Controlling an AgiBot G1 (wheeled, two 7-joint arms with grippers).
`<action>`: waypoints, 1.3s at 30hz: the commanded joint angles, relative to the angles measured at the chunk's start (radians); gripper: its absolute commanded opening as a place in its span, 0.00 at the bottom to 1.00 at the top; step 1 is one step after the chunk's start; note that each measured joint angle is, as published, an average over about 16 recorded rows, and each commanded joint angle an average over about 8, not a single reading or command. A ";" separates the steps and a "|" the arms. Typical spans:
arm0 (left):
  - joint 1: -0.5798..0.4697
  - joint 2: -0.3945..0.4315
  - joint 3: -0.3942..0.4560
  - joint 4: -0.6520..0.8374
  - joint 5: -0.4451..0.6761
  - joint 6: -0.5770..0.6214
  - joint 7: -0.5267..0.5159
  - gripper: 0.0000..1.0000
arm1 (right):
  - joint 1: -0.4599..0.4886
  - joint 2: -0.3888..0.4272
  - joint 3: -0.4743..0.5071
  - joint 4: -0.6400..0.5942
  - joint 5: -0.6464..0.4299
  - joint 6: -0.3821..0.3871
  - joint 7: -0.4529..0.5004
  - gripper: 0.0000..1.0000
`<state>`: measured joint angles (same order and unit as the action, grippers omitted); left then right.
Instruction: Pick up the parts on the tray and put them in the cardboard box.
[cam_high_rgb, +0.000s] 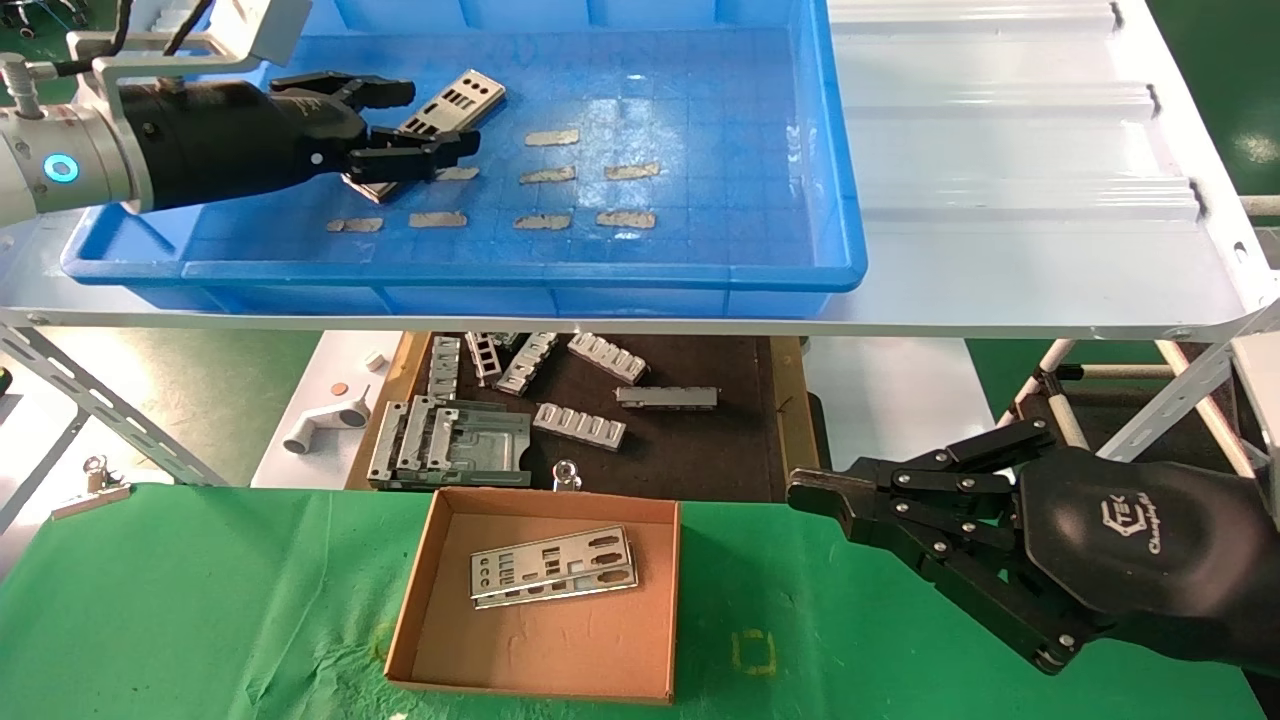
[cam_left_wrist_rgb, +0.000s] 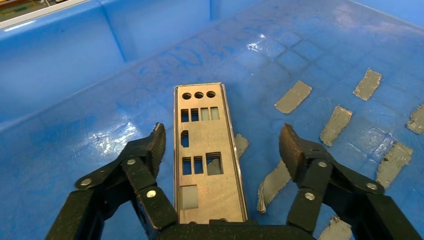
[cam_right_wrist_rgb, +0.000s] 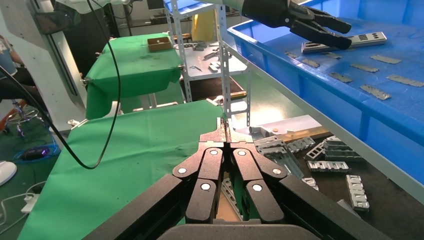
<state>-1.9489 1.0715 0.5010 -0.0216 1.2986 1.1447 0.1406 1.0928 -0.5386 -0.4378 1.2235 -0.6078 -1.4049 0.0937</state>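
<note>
One silver plate (cam_high_rgb: 458, 103) lies on the floor of the blue tray (cam_high_rgb: 500, 272) at its far left. My left gripper (cam_high_rgb: 425, 125) is open and straddles the plate's near end, one finger on each long side. In the left wrist view the plate (cam_left_wrist_rgb: 207, 150) lies between the fingers (cam_left_wrist_rgb: 155, 145) without touching them. The cardboard box (cam_high_rgb: 540, 645) sits on the green cloth below and holds two stacked plates (cam_high_rgb: 553, 567). My right gripper (cam_high_rgb: 812, 497) is shut and empty, just right of the box; it also shows in the right wrist view (cam_right_wrist_rgb: 226, 126).
Several grey tape-like strips (cam_high_rgb: 552, 137) are stuck to the tray floor. The tray rests on a white ribbed shelf (cam_high_rgb: 1000, 150). Under it a dark mat (cam_high_rgb: 700, 440) carries ribbed grey brackets (cam_high_rgb: 580, 425). A green cloth (cam_high_rgb: 200, 600) covers the near table.
</note>
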 joint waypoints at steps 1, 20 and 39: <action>-0.001 0.001 0.000 0.003 -0.001 0.000 0.003 0.00 | 0.000 0.000 0.000 0.000 0.000 0.000 0.000 0.00; -0.006 0.002 -0.003 0.015 -0.003 0.001 0.021 0.00 | 0.000 0.000 0.000 0.000 0.000 0.000 0.000 0.00; -0.011 -0.012 -0.002 0.013 -0.003 0.008 0.060 1.00 | 0.000 0.000 0.000 0.000 0.000 0.000 0.000 0.00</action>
<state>-1.9607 1.0605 0.4995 -0.0090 1.2975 1.1518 0.1989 1.0928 -0.5386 -0.4378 1.2235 -0.6078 -1.4048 0.0937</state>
